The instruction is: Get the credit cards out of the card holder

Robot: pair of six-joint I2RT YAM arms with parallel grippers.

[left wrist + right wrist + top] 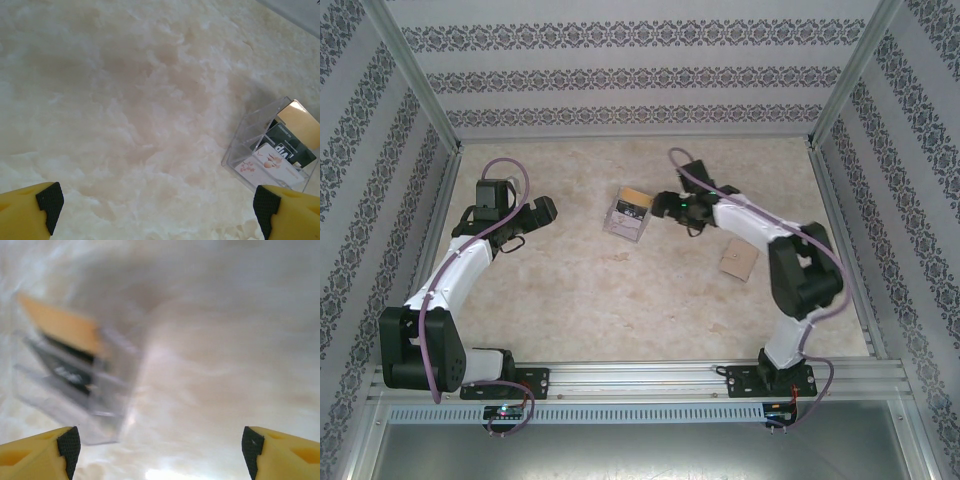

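The card holder (628,214) is a small clear plastic box standing mid-table. Credit cards stand in it: a tan one (300,118), a black one (286,145) and a white one with pink flowers (272,166). My right gripper (663,205) is open just right of the holder, and nothing is between its fingers. In the blurred right wrist view the holder (85,380) lies ahead to the left of the open right gripper (160,450). My left gripper (542,212) is open and apart from the holder, to its left. In the left wrist view the holder (250,132) sits at the right, beyond the open left gripper (157,210).
One tan card (738,260) lies flat on the marble-patterned tabletop (580,290), right of centre beside the right arm. Patterned walls and metal posts close in the table on three sides.
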